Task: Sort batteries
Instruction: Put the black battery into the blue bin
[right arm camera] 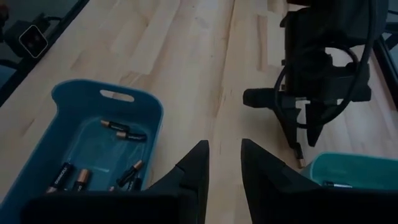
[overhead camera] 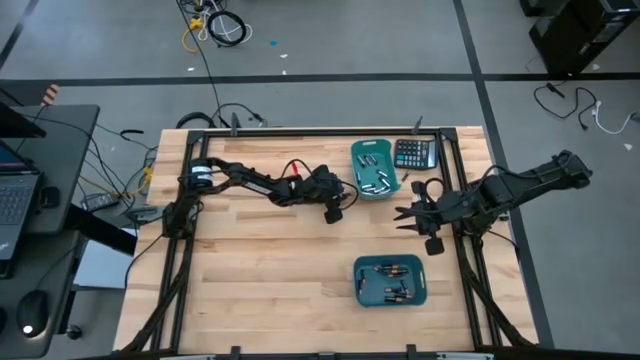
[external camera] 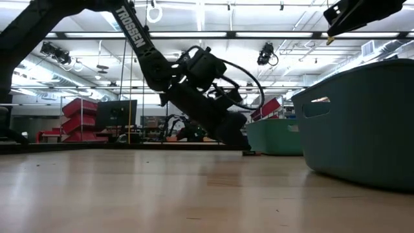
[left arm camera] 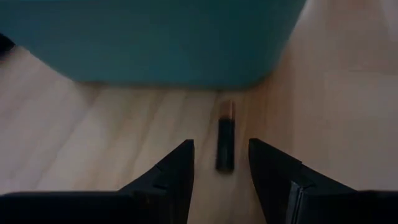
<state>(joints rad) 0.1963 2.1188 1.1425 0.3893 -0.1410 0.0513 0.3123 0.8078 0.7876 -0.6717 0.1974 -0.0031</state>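
Observation:
A single dark battery [left arm camera: 225, 134] with a copper-coloured end lies flat on the wooden table, right beside the far teal bin's wall [left arm camera: 155, 43]. My left gripper [left arm camera: 221, 146] is open and low over the table, one finger on each side of that battery with a gap on both sides. It points down beside the far bin [overhead camera: 375, 168], which holds silvery batteries [overhead camera: 372, 180]. The near teal bin [overhead camera: 390, 280] holds dark batteries [right arm camera: 121, 132]. My right gripper [overhead camera: 402, 213] hovers open above the table between the two bins, and its fingers [right arm camera: 198, 163] hold nothing.
A black calculator [overhead camera: 415, 153] lies at the far edge, right of the far bin. Bare wood stretches across the table's left and middle [overhead camera: 260, 270]. Black frame rails [overhead camera: 175, 260] run along the table's sides. A laptop [overhead camera: 15, 195] sits on a side desk to the left.

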